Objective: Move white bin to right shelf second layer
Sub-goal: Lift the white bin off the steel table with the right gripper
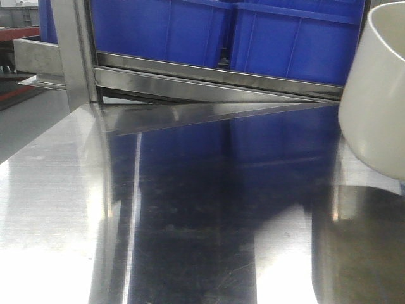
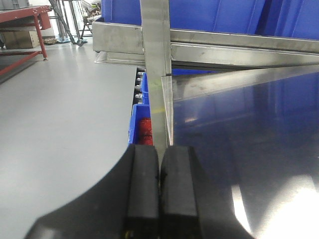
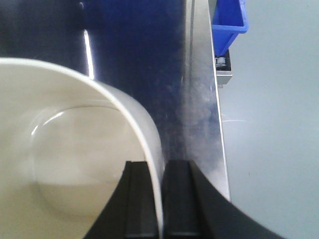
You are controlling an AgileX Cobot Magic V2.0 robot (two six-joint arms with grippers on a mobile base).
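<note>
- My right gripper [image 3: 159, 199] pinches the bin [image 3: 75, 149] by its wall, one finger inside the rim and one outside; a rim grip is the only hold a handleless tub offers.
- The bin hangs at the right edge of the front view, over the tabletop [image 1: 190, 221]. It looks lifted clear, though the mirror glare may fool me.
- My left gripper [image 2: 159, 194] has its fingers pressed together on nothing, low at the tabletop's left edge, facing the post [image 2: 157, 74] (out of the carry's way, I judge).
- Ahead, blue crates [image 1: 285, 31] fill the rack level behind a steel rail [image 1: 221, 73], so there is no room there.
- A lower roller level shows in the left wrist view.
</note>
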